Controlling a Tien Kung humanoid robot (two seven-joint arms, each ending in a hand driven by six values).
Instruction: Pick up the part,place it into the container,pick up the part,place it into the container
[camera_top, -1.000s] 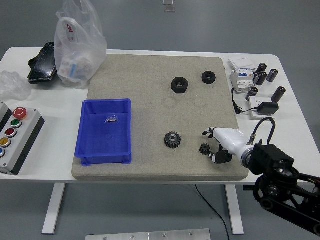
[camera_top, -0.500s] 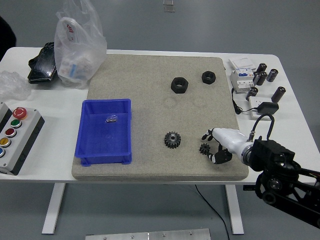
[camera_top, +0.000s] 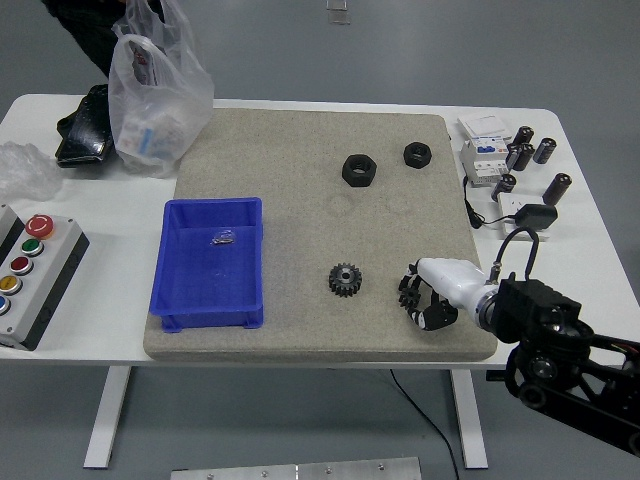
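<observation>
Lying near the mat's (camera_top: 300, 150) front right edge, small black toothed gear (camera_top: 408, 291) enclosed by curled right hand (camera_top: 432, 296) fingers, larger gear (camera_top: 345, 279) at nine o'clock, blue bin (camera_top: 176, 262) well apart beyond open mat.

No legible text, brand, number or sign found. The plastic bag (camera_top: 158, 90) at the table's far left corner carries red print, too small to read. The white electrical unit (camera_top: 487, 148) near the far right edge shows faint markings, likewise unreadable.
</observation>
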